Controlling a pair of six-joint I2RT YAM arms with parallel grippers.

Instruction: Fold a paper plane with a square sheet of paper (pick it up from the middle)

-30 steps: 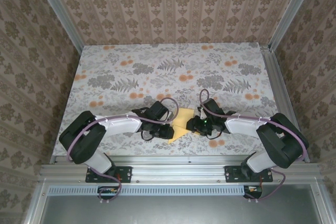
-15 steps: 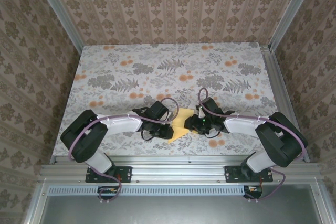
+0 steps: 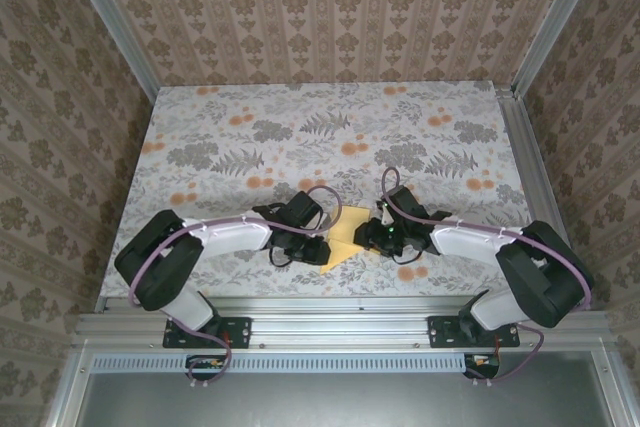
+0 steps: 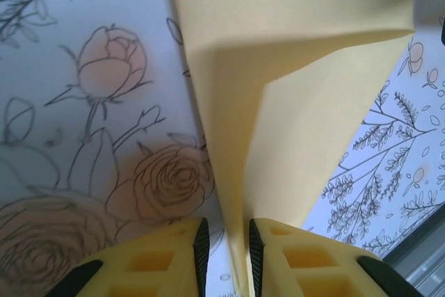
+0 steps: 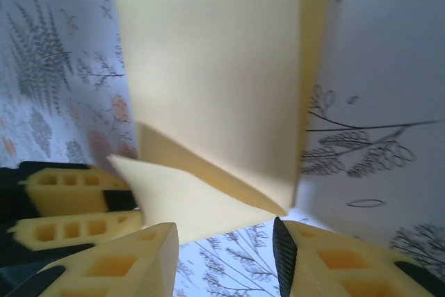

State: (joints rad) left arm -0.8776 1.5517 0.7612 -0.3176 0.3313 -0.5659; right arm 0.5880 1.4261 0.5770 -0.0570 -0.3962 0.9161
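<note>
The pale-yellow square sheet of paper lies partly folded on the flowered cloth near the front edge, between both grippers. My left gripper is at its left side. In the left wrist view a raised fold of the paper runs up between the jaws of the left gripper; they stand narrowly apart, the right pad against the paper, a slit of cloth beside the left pad. My right gripper is at the sheet's right side. Its jaws stand wide apart with a lifted corner flap of the paper between them.
The flowered tablecloth stretches free behind the sheet. An aluminium rail runs along the front edge in front of the grippers. Patterned walls close in the back and sides. The left gripper's yellow fingers show beyond the paper.
The right arm has shifted slightly, its elbow a little further right. The paper and the left arm have stayed where they were.
</note>
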